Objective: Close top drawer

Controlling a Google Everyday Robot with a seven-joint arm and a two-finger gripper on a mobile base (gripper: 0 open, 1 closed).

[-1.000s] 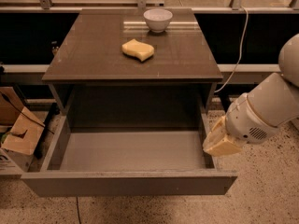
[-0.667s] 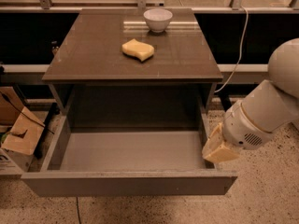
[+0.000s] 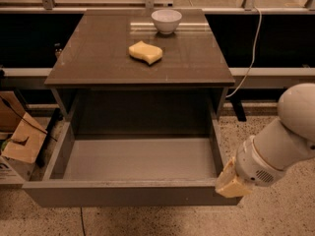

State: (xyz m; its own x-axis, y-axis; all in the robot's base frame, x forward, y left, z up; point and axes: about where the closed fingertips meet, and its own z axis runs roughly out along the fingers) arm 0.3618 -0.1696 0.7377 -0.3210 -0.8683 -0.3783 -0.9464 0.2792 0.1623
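The top drawer (image 3: 133, 193) is pulled fully out of the brown cabinet, its pale grey floor (image 3: 140, 159) bare and its flat grey front facing me. My gripper (image 3: 230, 181) is at the end of the white arm, low on the right, at the drawer's front right corner. Its tan fingers overlap the right end of the drawer front.
On the cabinet top (image 3: 98, 58) lie a yellow sponge (image 3: 145, 52) and a white bowl (image 3: 166, 20). Cardboard boxes (image 3: 19, 141) stand on the floor at the left. A white cable (image 3: 252, 53) hangs at the right. The floor is speckled terrazzo.
My arm and gripper have moved down and toward me along the drawer's right side, from beside the side wall to its front right corner. The drawer has not moved.
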